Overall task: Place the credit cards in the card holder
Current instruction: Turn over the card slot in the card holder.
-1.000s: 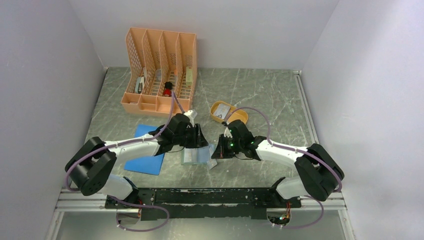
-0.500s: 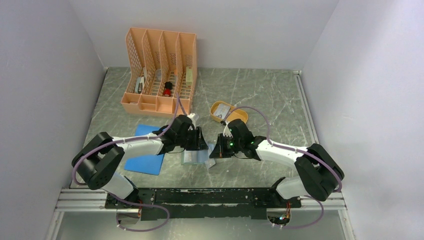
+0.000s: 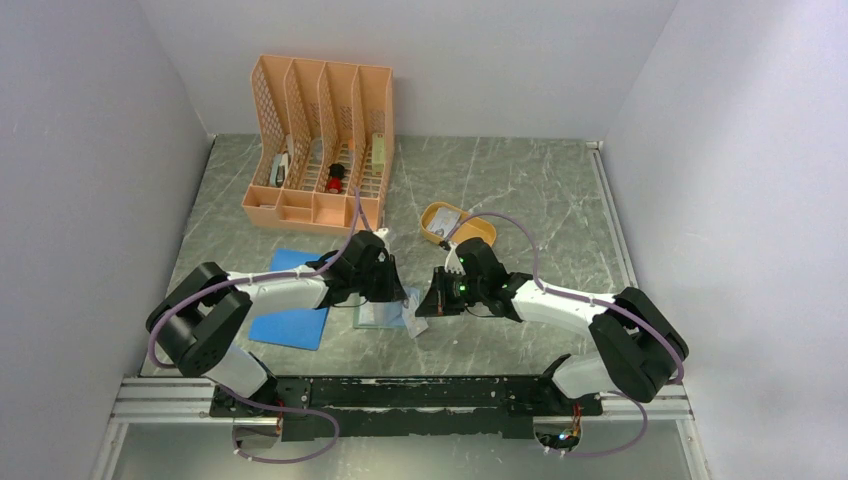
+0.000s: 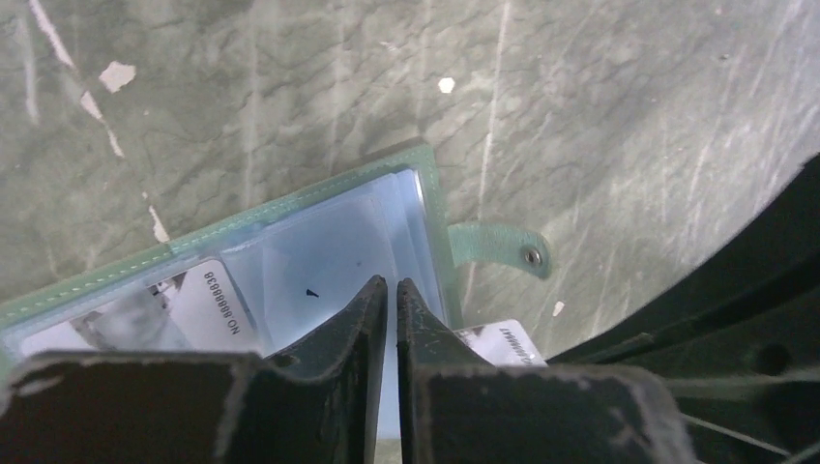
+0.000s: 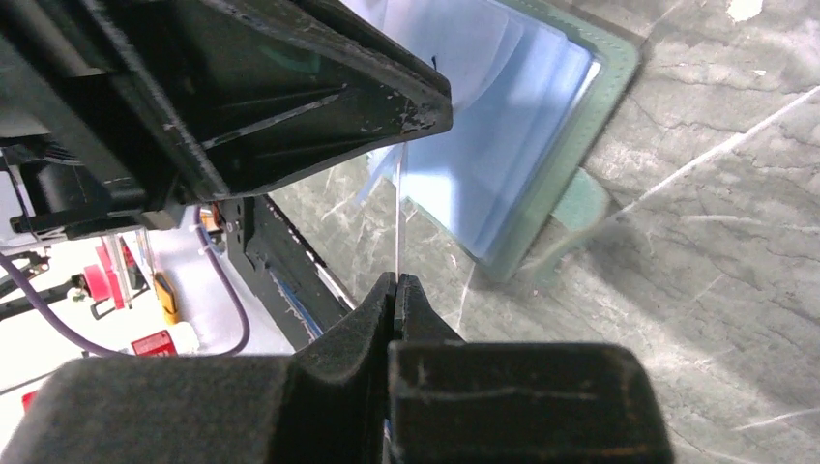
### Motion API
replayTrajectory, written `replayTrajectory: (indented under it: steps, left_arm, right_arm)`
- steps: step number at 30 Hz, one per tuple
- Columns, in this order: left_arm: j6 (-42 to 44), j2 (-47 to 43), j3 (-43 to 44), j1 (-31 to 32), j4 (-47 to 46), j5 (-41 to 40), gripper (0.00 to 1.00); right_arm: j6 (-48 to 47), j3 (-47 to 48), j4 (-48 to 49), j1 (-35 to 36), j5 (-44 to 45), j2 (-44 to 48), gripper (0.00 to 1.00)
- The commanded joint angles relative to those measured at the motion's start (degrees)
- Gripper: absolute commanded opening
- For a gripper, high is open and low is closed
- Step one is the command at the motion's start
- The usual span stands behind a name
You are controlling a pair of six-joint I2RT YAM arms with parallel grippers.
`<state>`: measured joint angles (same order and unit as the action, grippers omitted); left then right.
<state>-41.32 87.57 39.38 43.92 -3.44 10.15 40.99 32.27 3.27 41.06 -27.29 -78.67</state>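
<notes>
Meeting low over the open card holder (image 3: 379, 315), both grippers hang near the middle of the table (image 3: 520, 180).
At far left lies a blue pad (image 3: 290, 322). Just beside it the left gripper (image 4: 387, 290) is down over the holder's pale blue inner pockets, its fingers drawn together to a hairline gap; whether they pinch a pocket leaf cannot be told. One credit card (image 4: 213, 307) sits inside a clear pocket left of those fingers. The snap tab (image 4: 498, 246) sticks out from the holder's right edge. Further right, the right gripper (image 5: 396, 280) is clamped on a second credit card (image 4: 501, 340), seen edge-on from its own wrist, just beside the holder. Behind it sits a mustard tray (image 3: 455, 225).
</notes>
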Motion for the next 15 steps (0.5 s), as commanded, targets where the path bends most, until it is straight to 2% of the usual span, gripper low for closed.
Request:
replayTrajectory:
  steps: [1, 6, 15]
  left_arm:
    - [0.8, 0.9, 0.8, -0.3, 2.6, -3.0, 0.13]
    - [1.0, 0.4, 0.9, -0.2, 3.4, -5.2, 0.05]
    - [0.7, -4.0, 2.3, -0.3, 7.0, -6.8, 0.05]
  right_arm:
    - [0.0, -0.3, 1.9, 0.4, -0.1, 1.1, 0.0]
    - [-0.1, -0.5, 1.3, 0.4, 0.9, 1.0, 0.0]
    - [-0.3, -0.3, -0.5, 0.4, 2.7, 0.4, 0.0]
